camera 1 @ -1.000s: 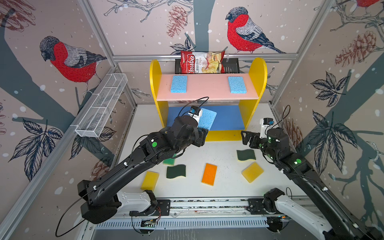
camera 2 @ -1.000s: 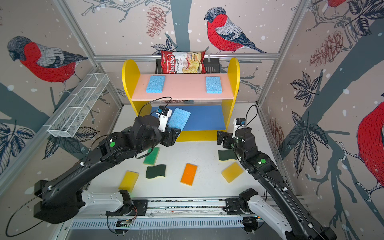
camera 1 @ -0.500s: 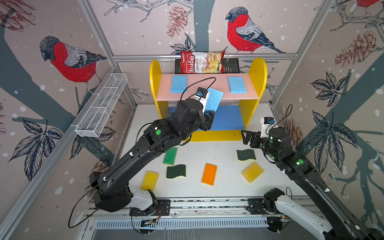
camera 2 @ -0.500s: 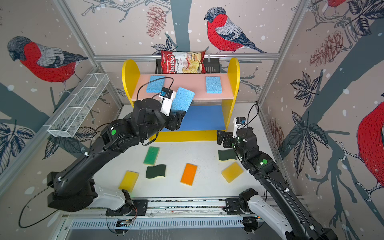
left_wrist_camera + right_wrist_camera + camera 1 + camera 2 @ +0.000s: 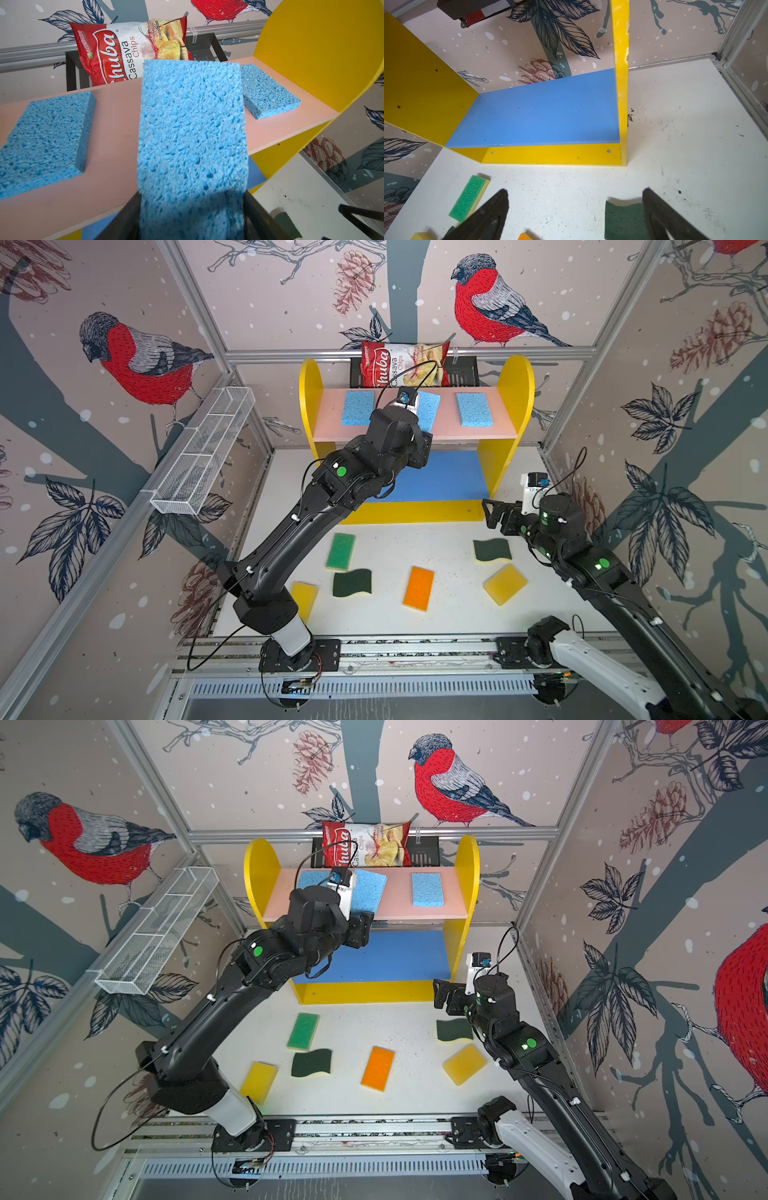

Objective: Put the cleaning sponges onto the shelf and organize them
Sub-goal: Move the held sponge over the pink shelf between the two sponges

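Blue sponge [image 5: 193,135]: gripped by left fingers [image 5: 257,224], over pink board [image 5: 116,128] gap just ahead, likely completing blue row.
Right fingers [image 5: 488,216]: spread, empty.

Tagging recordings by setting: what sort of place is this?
Probably a lab robot cell, not a home: bird-print wall panels in an aluminium frame, robot arms mounted on a base rail, a staged shelf.
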Available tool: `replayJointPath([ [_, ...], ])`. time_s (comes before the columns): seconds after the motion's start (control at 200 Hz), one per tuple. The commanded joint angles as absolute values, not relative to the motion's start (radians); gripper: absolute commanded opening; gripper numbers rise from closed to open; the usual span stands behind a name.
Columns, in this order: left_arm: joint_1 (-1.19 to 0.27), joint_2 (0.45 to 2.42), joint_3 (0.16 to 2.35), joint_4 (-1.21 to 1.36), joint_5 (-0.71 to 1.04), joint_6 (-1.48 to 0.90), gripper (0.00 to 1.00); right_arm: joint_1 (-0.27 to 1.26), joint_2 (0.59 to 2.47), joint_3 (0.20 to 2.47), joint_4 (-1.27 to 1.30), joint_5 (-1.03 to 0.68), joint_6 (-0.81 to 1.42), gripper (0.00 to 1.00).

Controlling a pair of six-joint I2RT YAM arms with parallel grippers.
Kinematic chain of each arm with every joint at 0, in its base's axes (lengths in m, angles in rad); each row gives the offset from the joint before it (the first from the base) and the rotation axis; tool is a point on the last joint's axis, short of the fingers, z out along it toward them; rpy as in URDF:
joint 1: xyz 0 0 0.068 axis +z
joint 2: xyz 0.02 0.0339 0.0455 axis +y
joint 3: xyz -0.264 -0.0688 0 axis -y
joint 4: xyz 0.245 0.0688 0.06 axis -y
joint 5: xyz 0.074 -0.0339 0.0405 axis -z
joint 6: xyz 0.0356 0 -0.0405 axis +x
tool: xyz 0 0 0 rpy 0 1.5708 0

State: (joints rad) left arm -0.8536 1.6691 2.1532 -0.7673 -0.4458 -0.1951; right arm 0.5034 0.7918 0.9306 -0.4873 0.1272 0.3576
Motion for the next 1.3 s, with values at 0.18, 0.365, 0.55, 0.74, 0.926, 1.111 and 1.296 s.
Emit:
replayJointPath([
  [0.18, -0.842, 1.789, 2.288, -0.744, -0.513, -0.219, 0.69, 0.503, 0.766, 0.945, -0.506, 0.129, 0.328, 1.0],
  [0.365, -0.839, 1.831, 2.304, -0.714, -0.54, -0.247, 0.69, 0.503, 0.767, 0.925, -0.503, 0.114, 0.33, 1.0],
  [0.55, -0.834, 1.87, 2.343, -0.708, -0.558, -0.273, 0.69, 0.503, 0.768, 0.912, -0.492, 0.104, 0.33, 1.0],
  [0.74, -0.826, 1.891, 2.356, -0.687, -0.57, -0.296, 0.7, 0.503, 0.765, 0.905, -0.488, 0.101, 0.33, 1.0],
  [0.926, -0.822, 1.923, 2.377, -0.687, -0.581, -0.313, 0.7, 0.503, 0.764, 0.897, -0.484, 0.099, 0.326, 0.99],
  [1.111, -0.818, 1.939, 2.388, -0.68, -0.569, -0.322, 0.7, 0.503, 0.761, 0.895, -0.483, 0.096, 0.324, 0.99],
  [1.296, -0.816, 1.946, 2.39, -0.683, -0.576, -0.333, 0.7, 0.504, 0.758, 0.891, -0.481, 0.091, 0.325, 1.0],
])
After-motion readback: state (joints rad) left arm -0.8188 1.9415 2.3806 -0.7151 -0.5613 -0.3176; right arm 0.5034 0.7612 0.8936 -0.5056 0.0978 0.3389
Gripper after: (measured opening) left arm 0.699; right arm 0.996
